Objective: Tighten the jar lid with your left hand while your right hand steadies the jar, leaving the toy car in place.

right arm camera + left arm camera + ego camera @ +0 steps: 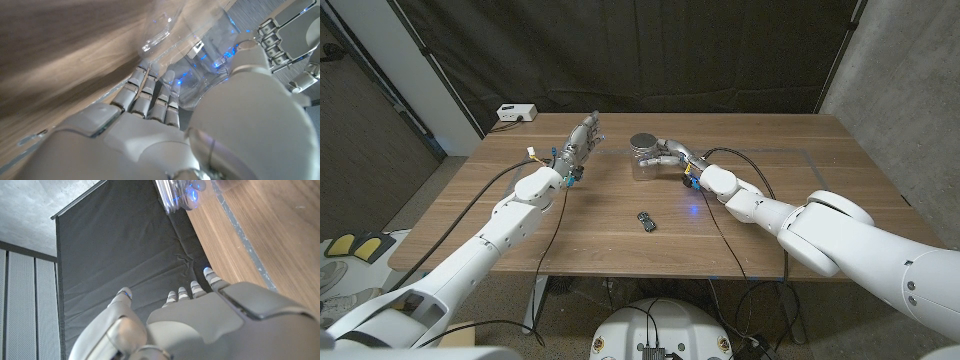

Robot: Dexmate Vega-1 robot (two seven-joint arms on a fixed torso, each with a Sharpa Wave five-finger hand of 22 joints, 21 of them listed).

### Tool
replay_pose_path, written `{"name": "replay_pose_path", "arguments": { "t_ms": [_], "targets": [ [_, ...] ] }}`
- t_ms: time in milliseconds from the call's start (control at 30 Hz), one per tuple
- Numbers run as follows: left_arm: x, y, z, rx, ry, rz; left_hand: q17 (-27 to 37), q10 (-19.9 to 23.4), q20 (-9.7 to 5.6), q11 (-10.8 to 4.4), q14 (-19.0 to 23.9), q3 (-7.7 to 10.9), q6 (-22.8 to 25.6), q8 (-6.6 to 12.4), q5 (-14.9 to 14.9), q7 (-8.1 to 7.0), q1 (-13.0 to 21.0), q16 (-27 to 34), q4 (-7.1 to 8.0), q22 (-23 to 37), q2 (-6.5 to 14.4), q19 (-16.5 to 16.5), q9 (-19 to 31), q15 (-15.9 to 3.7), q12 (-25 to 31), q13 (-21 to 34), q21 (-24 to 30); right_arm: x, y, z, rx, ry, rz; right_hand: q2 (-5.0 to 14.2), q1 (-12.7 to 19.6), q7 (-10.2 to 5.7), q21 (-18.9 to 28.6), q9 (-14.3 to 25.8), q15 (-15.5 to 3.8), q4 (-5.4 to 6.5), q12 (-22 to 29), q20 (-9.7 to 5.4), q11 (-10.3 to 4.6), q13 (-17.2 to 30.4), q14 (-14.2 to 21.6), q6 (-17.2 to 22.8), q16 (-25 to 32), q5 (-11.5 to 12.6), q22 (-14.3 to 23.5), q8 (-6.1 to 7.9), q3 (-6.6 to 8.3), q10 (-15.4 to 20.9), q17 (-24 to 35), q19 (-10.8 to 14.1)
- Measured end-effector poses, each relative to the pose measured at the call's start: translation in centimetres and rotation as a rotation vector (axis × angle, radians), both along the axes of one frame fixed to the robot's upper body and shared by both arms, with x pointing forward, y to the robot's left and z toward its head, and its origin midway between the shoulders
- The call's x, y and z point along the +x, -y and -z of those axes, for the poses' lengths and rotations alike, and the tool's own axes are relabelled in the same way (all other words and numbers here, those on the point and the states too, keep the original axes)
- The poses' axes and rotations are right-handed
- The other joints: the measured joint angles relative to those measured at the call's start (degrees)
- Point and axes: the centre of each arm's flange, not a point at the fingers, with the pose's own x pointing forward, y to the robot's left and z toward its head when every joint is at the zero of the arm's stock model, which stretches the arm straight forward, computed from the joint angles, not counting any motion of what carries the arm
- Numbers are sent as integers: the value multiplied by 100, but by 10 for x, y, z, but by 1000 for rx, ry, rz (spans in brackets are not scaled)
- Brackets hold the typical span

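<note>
The clear glass jar with its dark round lid stands near the worktop's middle, grasped at its side by the right robot hand. The left robot hand hovers beside it, released and fingers apart, so the tightening seems not yet begun. The small dark toy car sits untouched nearer the front edge.

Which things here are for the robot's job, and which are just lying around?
For the job: the jar with its lid, the right hand holding it, the left hand raised beside it, the toy car that must stay put.

Just lying around: the white box, the table.
</note>
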Motion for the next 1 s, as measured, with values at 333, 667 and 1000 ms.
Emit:
{"name": "replay_pose_path", "arguments": {
  "t_ms": [333,667,1000],
  "targets": [
    [-14,-4,-39,255,43,-84,101,1217,564,140,1576,226,1149,238,-136,48,870,253,-866,103,-202,996,75,-18,436,112,253,1,0,3,19,-5,18,-204,203,19,246,-3,83,-1,61,-43,-22,65,301,347,72,-91,86,-1,1,146,0,258],
    [-39,5,-108,664,145,-204,206,2086,492,70,2406,392,1970,379,-136,24,1805,486,-1072,110,-297,1702,104,-299,731,299,487,-2,-1,15,26,39,51,-266,265,19,268,-3,79,-2,98,-43,7,64,305,351,73,-133,84,-1,2,177,1,259],
    [-61,26,-161,1033,231,-357,432,2192,304,67,2723,306,2116,313,-136,-217,2248,677,-1031,133,-501,2432,131,-373,877,491,770,-7,2,26,45,74,65,-285,285,18,308,-2,57,-7,98,-63,8,63,327,390,75,-177,76,21,8,176,2,278]
  ]
}}
